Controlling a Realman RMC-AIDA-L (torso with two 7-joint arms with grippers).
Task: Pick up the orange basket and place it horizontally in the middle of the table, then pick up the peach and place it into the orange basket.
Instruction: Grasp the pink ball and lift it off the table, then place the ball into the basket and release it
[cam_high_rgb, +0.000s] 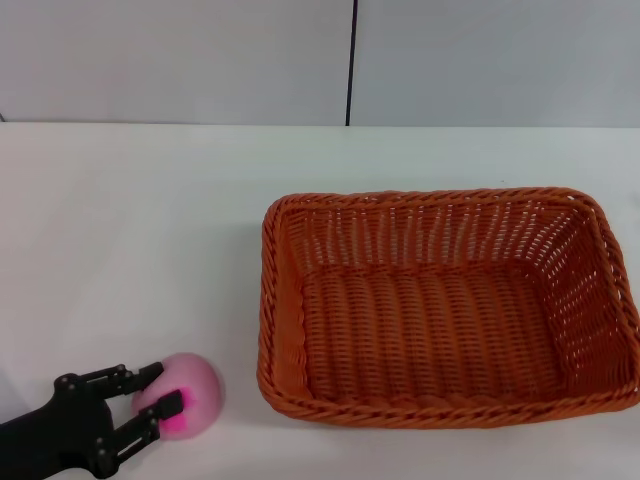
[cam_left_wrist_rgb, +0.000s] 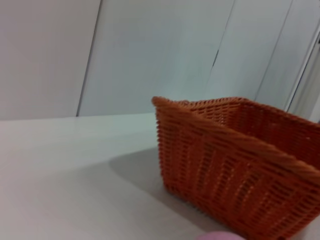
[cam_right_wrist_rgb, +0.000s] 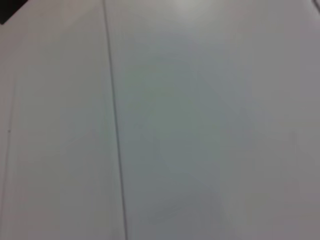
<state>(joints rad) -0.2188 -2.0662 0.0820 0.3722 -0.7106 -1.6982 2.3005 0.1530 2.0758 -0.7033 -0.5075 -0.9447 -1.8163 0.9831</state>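
The left pincer (cam_high_rgb: 158, 390) is closing on the peach (cam_high_rgb: 186, 395) near the tabletop's (cam_high_rgb: 130, 230) front left corner, a finger on each side. The orange basket (cam_high_rgb: 445, 305) stands upright, empty, toward the tabletop's right, apart from the peach. The right pincer is out of view.

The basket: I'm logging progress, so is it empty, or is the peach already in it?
Empty. The basket shows only bare weave inside; the peach sits on the table left of it.
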